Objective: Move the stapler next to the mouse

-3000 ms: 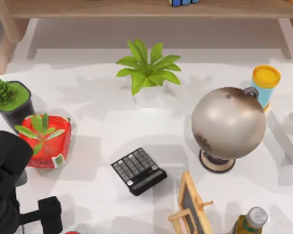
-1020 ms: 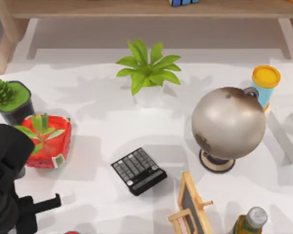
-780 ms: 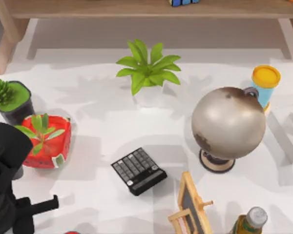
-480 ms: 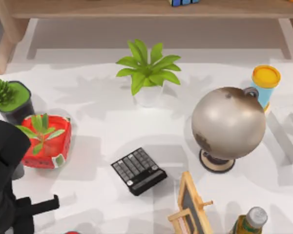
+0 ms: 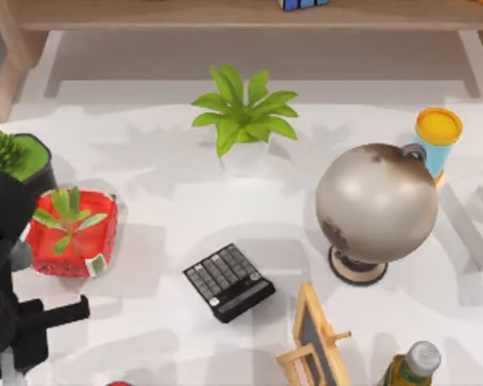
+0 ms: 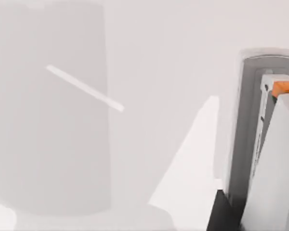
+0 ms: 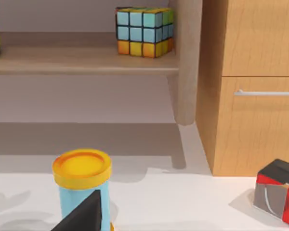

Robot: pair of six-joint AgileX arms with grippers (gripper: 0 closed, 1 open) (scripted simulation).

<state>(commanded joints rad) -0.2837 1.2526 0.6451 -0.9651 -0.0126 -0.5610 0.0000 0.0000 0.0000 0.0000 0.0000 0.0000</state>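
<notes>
Left arm [image 5: 8,273] beside red planter [image 5: 71,235], calculator [image 5: 228,281], globe [image 5: 376,211] right

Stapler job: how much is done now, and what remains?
The stapler is picked up. In hand: the left hand hangs at the table's left edge, by the red pot; the right arm sits at the right, facing the yellow-lidded can. Left: carrying the stapler and setting it beside the mouse.
</notes>
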